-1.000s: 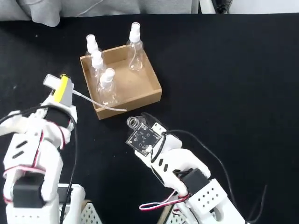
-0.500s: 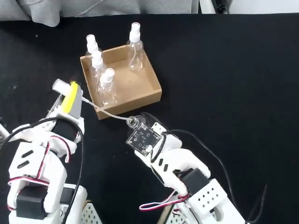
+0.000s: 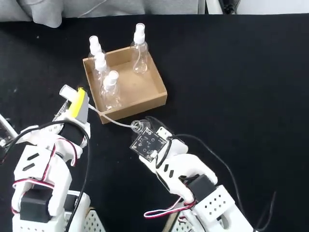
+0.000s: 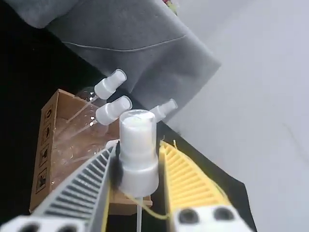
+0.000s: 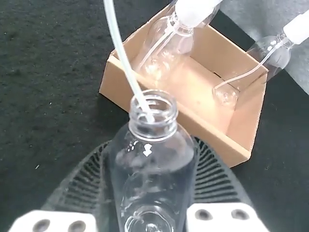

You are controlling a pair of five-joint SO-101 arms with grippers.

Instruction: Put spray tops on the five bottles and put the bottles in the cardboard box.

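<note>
i can't read any text, number or brand from here. the only print i see is a column of small dark marks down the outer wall of the cardboard box [image 4: 44, 150], in my left wrist view, and they're too small to make out.

- Base of held bottle [image 5: 153, 164]: cut off at the picture's edge, right wrist view.
- tube [image 4: 139, 215] of spray top [image 4: 138, 140]: cut off likewise, left wrist view.
- Part of cardboard box [image 4: 46, 159]: hidden behind left claw [image 4: 137, 157].
</note>
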